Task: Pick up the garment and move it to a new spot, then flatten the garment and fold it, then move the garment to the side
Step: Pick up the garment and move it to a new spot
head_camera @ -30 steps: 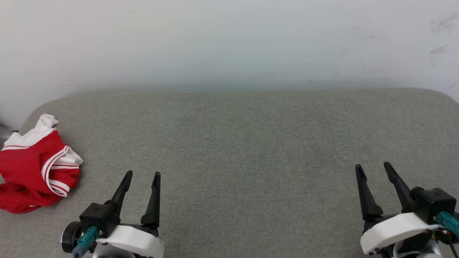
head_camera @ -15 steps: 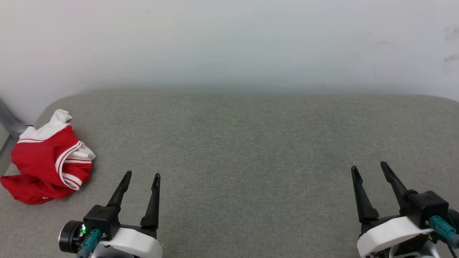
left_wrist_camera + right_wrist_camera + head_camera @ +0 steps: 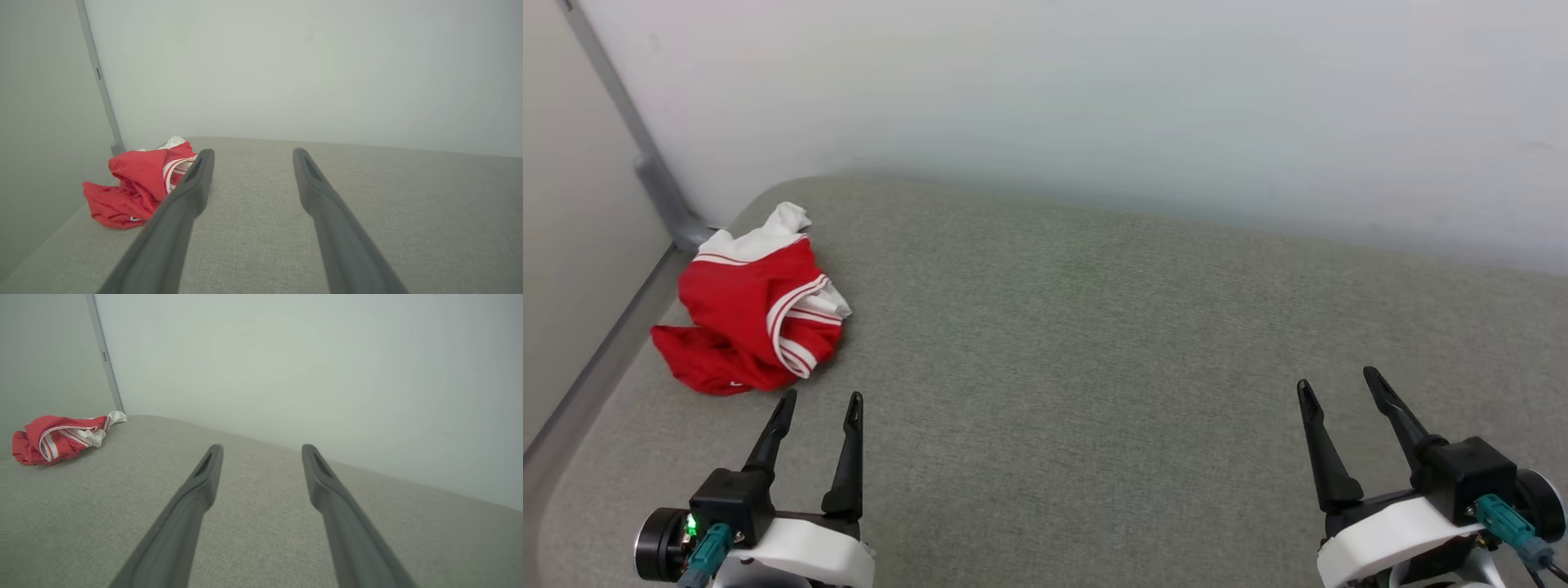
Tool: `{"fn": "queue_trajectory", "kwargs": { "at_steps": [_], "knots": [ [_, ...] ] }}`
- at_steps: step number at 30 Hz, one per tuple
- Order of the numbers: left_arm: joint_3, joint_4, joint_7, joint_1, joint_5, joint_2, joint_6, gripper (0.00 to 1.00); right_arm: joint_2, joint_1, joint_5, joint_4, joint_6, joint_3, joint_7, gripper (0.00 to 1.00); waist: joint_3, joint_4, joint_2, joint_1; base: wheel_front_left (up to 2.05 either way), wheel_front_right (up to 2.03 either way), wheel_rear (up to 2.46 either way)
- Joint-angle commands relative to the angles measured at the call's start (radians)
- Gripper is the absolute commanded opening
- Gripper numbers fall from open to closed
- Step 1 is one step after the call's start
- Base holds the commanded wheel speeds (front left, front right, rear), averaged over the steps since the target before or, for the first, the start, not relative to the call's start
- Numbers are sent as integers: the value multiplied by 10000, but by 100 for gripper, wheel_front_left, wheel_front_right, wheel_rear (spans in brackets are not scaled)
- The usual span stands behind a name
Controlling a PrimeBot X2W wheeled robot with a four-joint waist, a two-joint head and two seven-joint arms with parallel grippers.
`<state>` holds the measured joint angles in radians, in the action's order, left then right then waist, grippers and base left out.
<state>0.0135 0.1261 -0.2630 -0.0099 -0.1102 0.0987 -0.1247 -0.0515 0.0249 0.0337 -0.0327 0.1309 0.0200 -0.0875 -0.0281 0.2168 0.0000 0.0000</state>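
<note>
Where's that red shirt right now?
In the head view the garment lies crumpled at the far left corner of the grey padded surface, beside the grey wall post.

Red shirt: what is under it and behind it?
The shirt lies crumpled on the grey padded surface, near its far left corner. Behind it stand a white wall and a grey corner post. Anything beneath the bunched cloth is covered.

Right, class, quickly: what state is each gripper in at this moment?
Left gripper: open, holding nothing.
Right gripper: open, holding nothing.
</note>
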Motion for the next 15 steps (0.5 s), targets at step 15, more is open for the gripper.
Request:
{"fn": "queue_trajectory", "kwargs": {
  "at_steps": [15],
  "knots": [
    [503, -107, -26, 89, -19, -73, -51, 100, 18, -223, 259, 164, -3, 283, -153, 100, -14, 1680, 0, 0, 0, 0, 0]
  ]
}}
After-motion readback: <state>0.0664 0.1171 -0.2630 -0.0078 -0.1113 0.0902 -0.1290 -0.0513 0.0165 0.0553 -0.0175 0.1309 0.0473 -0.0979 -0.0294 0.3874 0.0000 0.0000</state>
